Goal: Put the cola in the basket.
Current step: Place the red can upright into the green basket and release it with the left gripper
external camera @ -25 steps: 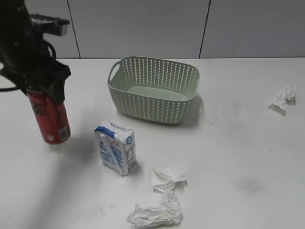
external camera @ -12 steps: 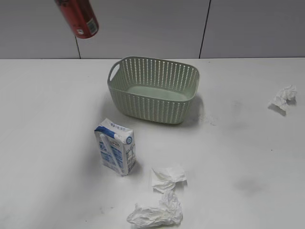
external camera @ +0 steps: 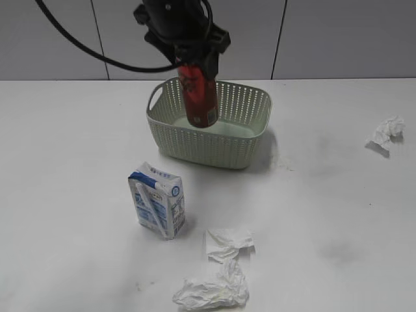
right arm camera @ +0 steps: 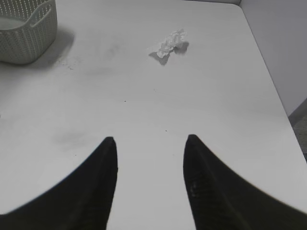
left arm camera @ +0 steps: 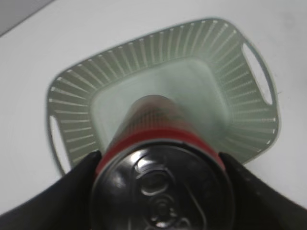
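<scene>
My left gripper [external camera: 195, 62] is shut on the cola [external camera: 199, 97], a tall red can with a silver top. It holds the can upright over the left half of the sage-green basket [external camera: 224, 146], its lower end below the rim. In the left wrist view the can top [left arm camera: 160, 189] fills the lower frame between the two black fingers, with the basket [left arm camera: 72, 96] beneath it. My right gripper [right arm camera: 149, 141] is open and empty above bare table; it does not show in the exterior view.
A blue-and-white milk carton [external camera: 158, 200] stands in front of the basket. Crumpled tissues lie at the front middle [external camera: 221, 273] and at the far right [external camera: 387, 132]; the latter also shows in the right wrist view [right arm camera: 169, 43]. The basket's corner [right arm camera: 24, 33] shows top left there.
My left gripper has carried the cola from above the table's left side, up and rightward, then down over the basket. The right gripper does not show in the earlier frames.
</scene>
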Tool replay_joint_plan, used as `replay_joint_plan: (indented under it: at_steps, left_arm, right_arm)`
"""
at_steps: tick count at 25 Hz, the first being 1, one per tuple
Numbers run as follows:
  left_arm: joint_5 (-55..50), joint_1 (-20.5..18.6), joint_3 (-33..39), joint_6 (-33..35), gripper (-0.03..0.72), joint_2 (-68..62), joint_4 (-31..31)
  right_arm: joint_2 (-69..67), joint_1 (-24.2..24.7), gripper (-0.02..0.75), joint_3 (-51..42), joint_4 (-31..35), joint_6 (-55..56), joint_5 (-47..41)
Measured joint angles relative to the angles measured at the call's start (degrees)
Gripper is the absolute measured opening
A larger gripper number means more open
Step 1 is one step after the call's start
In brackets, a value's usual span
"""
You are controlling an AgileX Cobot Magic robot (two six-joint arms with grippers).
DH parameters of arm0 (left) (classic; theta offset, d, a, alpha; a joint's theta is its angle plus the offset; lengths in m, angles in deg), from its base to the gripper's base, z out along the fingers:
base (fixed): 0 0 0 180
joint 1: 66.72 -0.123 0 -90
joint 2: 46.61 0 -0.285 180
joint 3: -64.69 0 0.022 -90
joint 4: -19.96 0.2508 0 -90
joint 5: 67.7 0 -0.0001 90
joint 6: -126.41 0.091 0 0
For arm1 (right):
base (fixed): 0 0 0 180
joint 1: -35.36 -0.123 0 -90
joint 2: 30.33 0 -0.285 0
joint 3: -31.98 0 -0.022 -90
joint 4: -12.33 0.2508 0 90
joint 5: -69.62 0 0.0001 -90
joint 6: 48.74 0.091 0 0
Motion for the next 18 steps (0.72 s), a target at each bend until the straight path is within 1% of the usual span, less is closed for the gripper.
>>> replay_joint_plan:
  at_steps: [6,11,14,15,17,18]
  left_arm:
    - [1.95,-0.12,-0.13,0.0,0.529,-7.37,0.85]
    - [3.07,-0.12,-0.41,0.0,0.529,-7.87,0.15]
    - [3.07,-0.32,-0.46,0.0,0.529,-7.87,-1.7]
    - [3.07,-0.36,-0.46,0.06,0.535,-7.87,-2.06]
    - [3.07,-0.38,-0.46,0.0,0.608,-7.87,-3.05]
    - [3.13,-0.38,-0.52,0.0,0.629,-7.82,-3.41]
  right_arm:
    - [0.0,0.0,0.349,0.0,0.0,0.0,0.0]
    - [0.0,0.0,0.348,0.0,0.0,0.0,0.0]
    - [0.0,0.0,0.348,0.0,0.0,0.0,0.0]
    - [0.0,0.0,0.348,0.0,0.0,0.0,0.0]
    - [0.0,0.0,0.348,0.0,0.0,0.0,0.0]
    - [0.0,0.0,0.348,0.0,0.0,0.0,0.0]
